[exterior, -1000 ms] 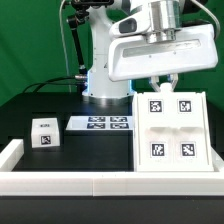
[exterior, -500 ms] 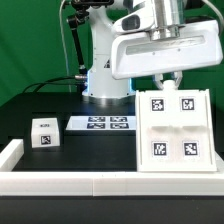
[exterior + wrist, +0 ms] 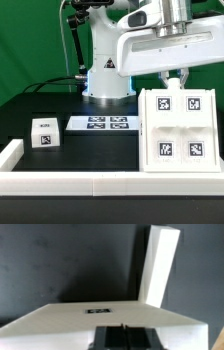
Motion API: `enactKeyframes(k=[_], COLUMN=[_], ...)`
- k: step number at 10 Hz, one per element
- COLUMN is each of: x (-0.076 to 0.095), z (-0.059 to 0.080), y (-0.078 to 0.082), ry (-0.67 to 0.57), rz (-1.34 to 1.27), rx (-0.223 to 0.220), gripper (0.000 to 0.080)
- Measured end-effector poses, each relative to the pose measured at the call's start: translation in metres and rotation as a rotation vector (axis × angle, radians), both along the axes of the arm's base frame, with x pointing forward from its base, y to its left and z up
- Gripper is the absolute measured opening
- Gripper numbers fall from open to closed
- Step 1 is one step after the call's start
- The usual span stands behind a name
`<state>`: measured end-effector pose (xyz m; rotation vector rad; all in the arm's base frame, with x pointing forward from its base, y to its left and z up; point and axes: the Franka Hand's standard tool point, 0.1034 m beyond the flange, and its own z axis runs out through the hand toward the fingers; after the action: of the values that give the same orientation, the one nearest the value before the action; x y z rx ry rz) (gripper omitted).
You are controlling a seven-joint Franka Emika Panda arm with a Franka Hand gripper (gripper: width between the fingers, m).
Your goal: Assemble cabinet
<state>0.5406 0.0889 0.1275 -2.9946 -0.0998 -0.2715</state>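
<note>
Currently the jaws are fully closed with nothing between them, and they are poised at the far edge of the cabinet, behind its tagged face. The cabinet stands on the surface at the exterior view's right, close to the near border rail, with 4 tags showing on the face turned toward the camera. In the wrist view, the closed fingertips sit just over a sloping white face of the cabinet that bears 1 tag. The right border rail lies beyond that face. Whether the fingertips touch the box cannot be told.

Judged step: nudge or press the cabinet body with closed jaws rather than grasp it.

1. Hold the jaws shut so that both fingertips act as 1 blunt pusher.
2. Apply contact low and central on the far edge. An off-centre push is likely to rotate the box.
3. Move slowly, since the plastic body probably slides easily on the dark surface.
4. Stop before the box meets the near border rail.
5. Steer clear of the right border rail.
6. Leave the small block and the marker board, both well apart to the exterior view's left, undisturbed.
</note>
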Motion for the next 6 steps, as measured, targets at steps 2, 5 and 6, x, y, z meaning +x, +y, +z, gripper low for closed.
enactKeyframes(k=[2, 5, 6], x=[0.0007, 0.0047, 0.0042], z=[0.0012, 0.0063, 0.0084], y=[-0.0019, 0.0000, -0.0004], ry=[0.000, 0.007, 0.004], rz=[0.001, 0.007, 0.006], rx=[-0.001, 0.001, 0.000], gripper=[0.0002, 0.0002, 0.0002])
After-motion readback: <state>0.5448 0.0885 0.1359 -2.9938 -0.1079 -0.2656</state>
